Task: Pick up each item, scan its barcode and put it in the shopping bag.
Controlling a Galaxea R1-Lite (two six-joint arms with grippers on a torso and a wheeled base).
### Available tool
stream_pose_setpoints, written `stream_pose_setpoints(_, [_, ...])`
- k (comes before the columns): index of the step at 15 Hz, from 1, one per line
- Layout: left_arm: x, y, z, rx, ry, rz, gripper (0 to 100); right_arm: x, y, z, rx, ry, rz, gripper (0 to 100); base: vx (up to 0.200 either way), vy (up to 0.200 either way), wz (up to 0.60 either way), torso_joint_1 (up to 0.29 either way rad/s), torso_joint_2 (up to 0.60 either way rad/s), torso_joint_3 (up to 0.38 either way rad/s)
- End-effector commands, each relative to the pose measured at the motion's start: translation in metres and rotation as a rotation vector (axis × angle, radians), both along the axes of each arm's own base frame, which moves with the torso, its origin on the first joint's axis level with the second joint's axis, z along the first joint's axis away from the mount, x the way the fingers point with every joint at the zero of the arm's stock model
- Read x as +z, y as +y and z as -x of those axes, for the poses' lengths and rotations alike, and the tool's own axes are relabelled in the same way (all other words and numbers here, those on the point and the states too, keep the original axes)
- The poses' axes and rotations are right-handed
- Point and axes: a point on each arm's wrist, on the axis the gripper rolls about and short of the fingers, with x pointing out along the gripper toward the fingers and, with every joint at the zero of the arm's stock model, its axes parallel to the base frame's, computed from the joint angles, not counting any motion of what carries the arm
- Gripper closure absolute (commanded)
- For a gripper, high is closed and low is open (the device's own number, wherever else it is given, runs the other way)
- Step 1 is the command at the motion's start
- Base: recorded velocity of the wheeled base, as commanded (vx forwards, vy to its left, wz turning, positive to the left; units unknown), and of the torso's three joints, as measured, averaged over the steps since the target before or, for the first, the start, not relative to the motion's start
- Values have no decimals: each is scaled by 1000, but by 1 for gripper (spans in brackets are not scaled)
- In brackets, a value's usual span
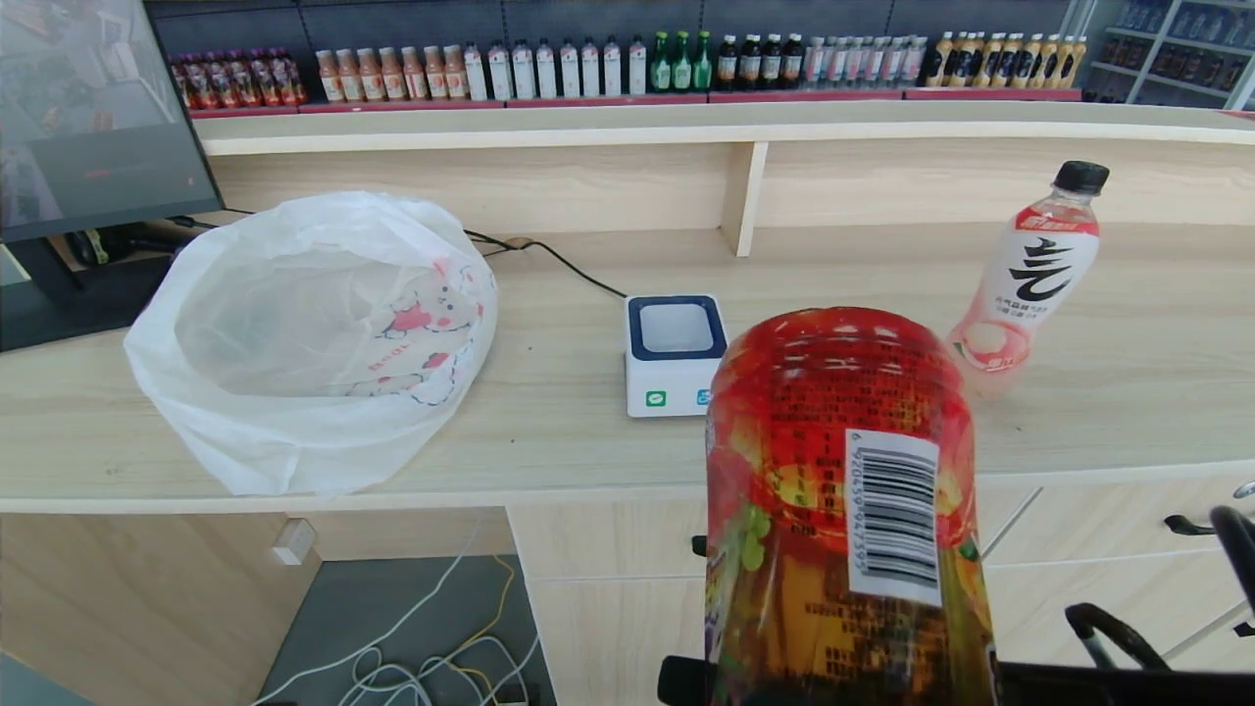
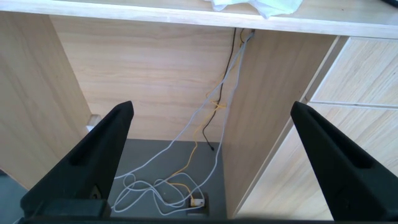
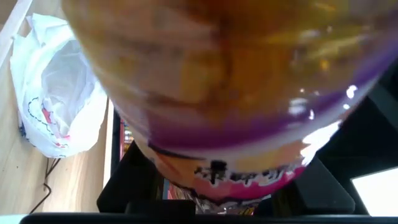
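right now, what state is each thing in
shopping bag, mouth open, looks empty
scanner, window up, nothing over it
red-labelled bottle, held in the right jaws, barcode facing away from the scanner
pink-and-white bottle, upright on the counter, cap on
left jaws, open, empty

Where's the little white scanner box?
In the head view the scanner sits in the middle of the counter, to the right of the bag and just behind the raised red bottle.
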Motion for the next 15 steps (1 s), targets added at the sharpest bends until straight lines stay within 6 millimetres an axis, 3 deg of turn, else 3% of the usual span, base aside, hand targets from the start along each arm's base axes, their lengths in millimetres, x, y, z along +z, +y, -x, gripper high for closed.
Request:
stream_pose_setpoints(1, [0, 0, 0, 2, 0, 0, 0, 0, 0, 1, 3, -1, -1, 100, 0, 0, 0, 0, 0, 0])
stream_pose_setpoints(5, [0, 0, 0, 0, 0, 0, 0, 0, 0, 1, 7, 11, 1, 100, 0, 0, 0, 0, 0, 0])
stream_pose_setpoints(8, [0, 0, 0, 2, 0, 0, 0, -3, -1, -1, 24, 207, -20, 100, 0, 0, 0, 0, 0, 0])
stream_pose_setpoints(14, [0, 0, 0, 0, 0, 0, 0, -3, -3, -5, -40, 265, -52, 100, 0, 0, 0, 0, 0, 0])
stream_pose_setpoints(15, [0, 0, 0, 0, 0, 0, 0, -6, -5, -6, -82, 382, -85, 100, 0, 0, 0, 0, 0, 0])
